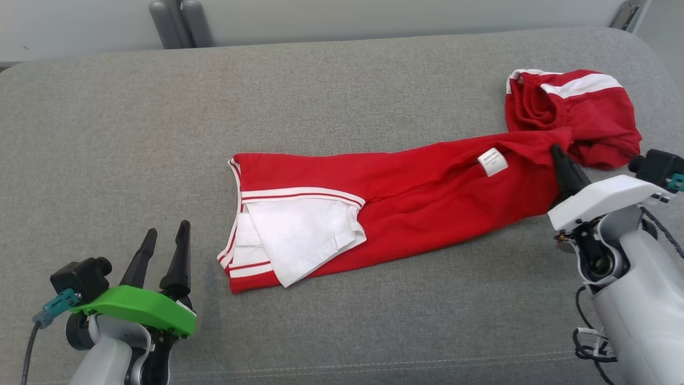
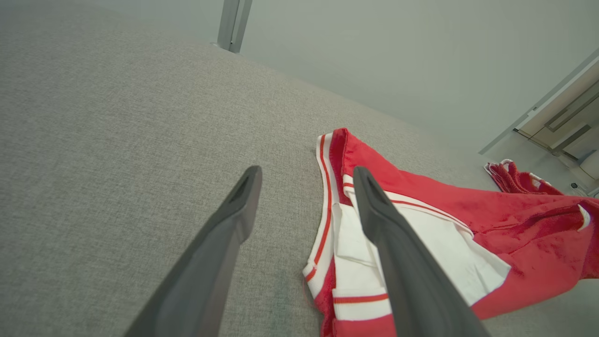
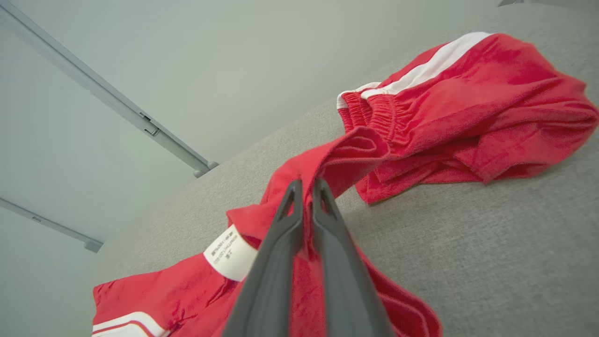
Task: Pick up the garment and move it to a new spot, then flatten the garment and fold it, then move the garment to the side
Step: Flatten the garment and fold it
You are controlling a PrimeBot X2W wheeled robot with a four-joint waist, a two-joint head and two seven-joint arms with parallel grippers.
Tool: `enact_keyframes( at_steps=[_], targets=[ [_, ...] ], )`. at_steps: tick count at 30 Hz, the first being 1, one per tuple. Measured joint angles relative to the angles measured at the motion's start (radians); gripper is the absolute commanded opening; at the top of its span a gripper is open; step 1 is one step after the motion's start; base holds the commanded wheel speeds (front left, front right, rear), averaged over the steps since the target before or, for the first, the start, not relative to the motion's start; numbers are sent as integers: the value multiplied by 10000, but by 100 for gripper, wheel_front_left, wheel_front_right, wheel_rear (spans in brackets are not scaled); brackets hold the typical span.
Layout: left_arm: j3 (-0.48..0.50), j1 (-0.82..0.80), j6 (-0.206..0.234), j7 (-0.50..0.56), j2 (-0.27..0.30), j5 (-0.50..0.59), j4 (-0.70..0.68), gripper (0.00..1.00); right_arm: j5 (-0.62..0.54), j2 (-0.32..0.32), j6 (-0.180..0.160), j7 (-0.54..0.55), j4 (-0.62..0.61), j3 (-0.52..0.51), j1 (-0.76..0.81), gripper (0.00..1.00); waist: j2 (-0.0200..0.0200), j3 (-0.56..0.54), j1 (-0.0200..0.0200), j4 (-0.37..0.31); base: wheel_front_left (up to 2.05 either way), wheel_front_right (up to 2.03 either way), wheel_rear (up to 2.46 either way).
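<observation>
The garment (image 1: 417, 198) is a red top with striped trim and a white sleeve folded over it, stretched across the grey cushion (image 1: 331, 96). A separate red garment lies bunched at the far right; the top's striped edge lies near the middle. My right gripper (image 1: 558, 155) is shut on a raised fold of red cloth at the right end of the top, seen close up in the right wrist view as the garment (image 3: 449, 112) pinched at my right gripper (image 3: 306, 187). At the lower left stands my left gripper (image 1: 168, 238), open, left of the striped edge, nothing between its fingers; my left gripper (image 2: 306, 175) hovers beside the garment (image 2: 468, 220).
A white care label (image 1: 492, 161) sticks out of the top near the right gripper. The cushion's back edge meets a pale wall with grey metal posts (image 1: 179, 21). Bare grey fabric spreads left of and in front of the top.
</observation>
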Motion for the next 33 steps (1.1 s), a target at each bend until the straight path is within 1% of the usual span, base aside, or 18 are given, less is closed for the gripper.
enact_keyframes(
  at_steps=[7,14,26,27,33],
  targets=[
    [-274,-1,-40,0,-155,244,84,100,8,815,178,190,-558,807,-36,0,0,-98,0,212,0,0,0],
    [-433,-1,-92,0,-357,261,236,100,0,1498,261,639,-869,1659,-162,0,0,-188,0,659,0,0,0],
    [-560,-2,-104,0,-568,261,341,100,46,1624,263,1175,-662,2263,-213,0,0,-196,0,1733,0,0,0],
    [-560,-3,-105,0,-591,261,341,100,50,1655,263,1181,-642,2355,-330,0,0,-167,0,1909,0,0,0],
    [-545,-8,-105,0,-594,261,345,100,142,1705,263,1396,-591,2506,-607,0,0,-65,0,2299,0,0,0]
  ],
)
